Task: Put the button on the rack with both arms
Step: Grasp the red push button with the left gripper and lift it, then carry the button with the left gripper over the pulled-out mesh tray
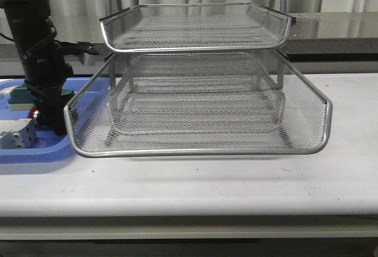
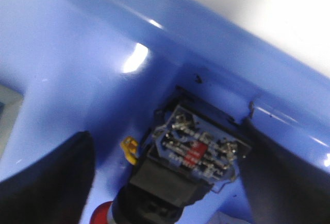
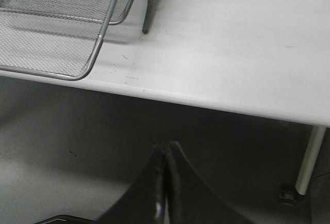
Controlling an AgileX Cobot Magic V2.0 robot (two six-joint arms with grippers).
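One button is the thing that matters, and it lies in the blue tray close against the tray's raised wall, its red cap only just showing and its rear block with small screws and a red label turned toward the left wrist camera. The left gripper is down over it with its jaws spread wide, one dark finger on each side and visible gaps to the body, so nothing is held yet. The step in hand looks like the pick-up: it would go best if the fingers sink a little further, close squarely on the black body rather than the cap, and keep the finger nearest the wall from catching on the tray before lifting straight up. The right gripper hangs off the table's front edge with its two fingers pressed together and nothing between them, so it waits. The front view shows what the wrist cameras cannot: the left arm stands at the far left over the tray, just beside the rack, whose lower basket is pulled forward, with a green block and a white-grey block also in the tray. The left wrist view alone shows the finger gaps; the right wrist view shows only a rack corner and bare table.
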